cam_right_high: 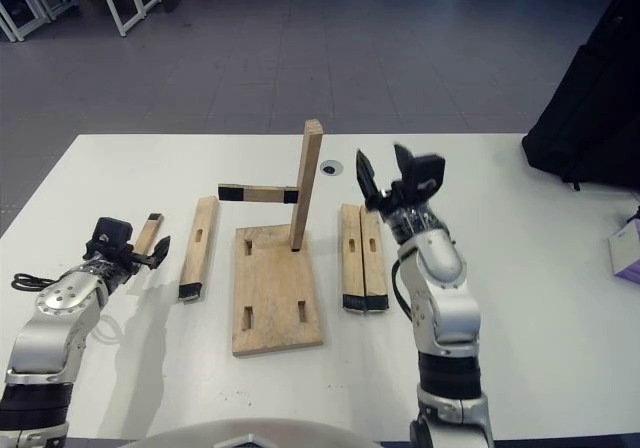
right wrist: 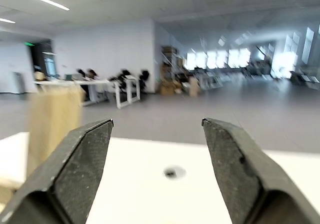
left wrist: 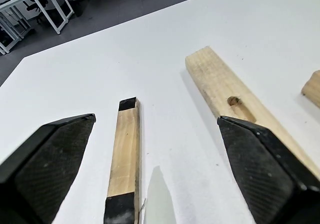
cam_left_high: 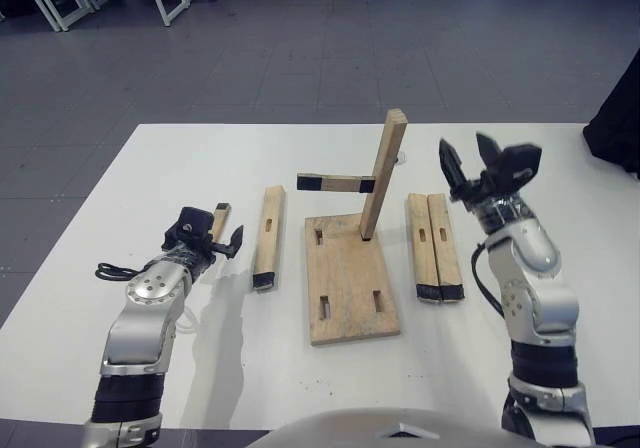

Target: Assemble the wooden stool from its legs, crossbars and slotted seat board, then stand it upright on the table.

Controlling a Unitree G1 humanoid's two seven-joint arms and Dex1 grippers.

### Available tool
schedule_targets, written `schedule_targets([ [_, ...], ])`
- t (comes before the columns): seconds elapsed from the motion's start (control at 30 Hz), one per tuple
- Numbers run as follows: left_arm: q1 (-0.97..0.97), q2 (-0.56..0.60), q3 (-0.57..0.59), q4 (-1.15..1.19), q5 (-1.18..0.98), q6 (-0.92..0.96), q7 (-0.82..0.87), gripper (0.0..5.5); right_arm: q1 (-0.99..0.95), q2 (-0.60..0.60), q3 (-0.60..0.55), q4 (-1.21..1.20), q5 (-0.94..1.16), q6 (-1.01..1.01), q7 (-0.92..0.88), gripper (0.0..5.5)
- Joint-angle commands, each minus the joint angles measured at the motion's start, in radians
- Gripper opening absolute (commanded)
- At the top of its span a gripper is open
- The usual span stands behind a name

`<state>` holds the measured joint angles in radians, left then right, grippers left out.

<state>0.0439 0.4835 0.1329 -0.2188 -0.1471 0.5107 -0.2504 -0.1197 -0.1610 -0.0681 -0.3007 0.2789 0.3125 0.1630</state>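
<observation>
The slotted seat board (cam_left_high: 350,278) lies flat mid-table. One leg (cam_left_high: 383,173) stands upright in its far right slot, and a black-tipped crossbar (cam_left_high: 335,183) sticks out from that leg toward the left. A loose leg (cam_left_high: 268,236) lies left of the board, and two more legs (cam_left_high: 434,246) lie side by side on its right. A short crossbar (left wrist: 123,159) rests beyond the fingers of my open left gripper (cam_left_high: 225,240), on the table, not clamped. My right gripper (cam_left_high: 467,163) is open and empty, raised just right of the upright leg.
A black cable (cam_left_high: 110,268) trails by my left arm. The white table (cam_left_high: 560,178) has a round grommet hole (cam_right_high: 331,168) behind the upright leg. A black bag (cam_right_high: 590,118) stands off the far right corner, and a small box (cam_right_high: 628,248) sits at the right edge.
</observation>
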Motion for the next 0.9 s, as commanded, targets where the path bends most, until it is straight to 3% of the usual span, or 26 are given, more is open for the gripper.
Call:
schedule_targets([
  [0.03,0.024,-0.071,-0.009,-0.076,0.0,0.011,0.038,4.51,0.132,-0.007,-0.027,-0.011,0.007,0.202,-0.059,3.28],
  [0.37,0.082,-0.134,-0.029,-0.166,0.028,0.055,0.082,4.51,0.227,0.016,-0.01,-0.193,0.051,0.569,-0.119,3.28],
  [0.8,0.105,-0.196,-0.059,-0.228,0.087,0.049,0.147,4.51,0.268,-0.045,0.031,-0.171,0.002,0.682,-0.101,3.28],
  [0.9,0.103,-0.203,-0.065,-0.224,0.099,0.044,0.151,4.51,0.261,-0.057,0.035,-0.152,-0.009,0.675,-0.089,2.73],
])
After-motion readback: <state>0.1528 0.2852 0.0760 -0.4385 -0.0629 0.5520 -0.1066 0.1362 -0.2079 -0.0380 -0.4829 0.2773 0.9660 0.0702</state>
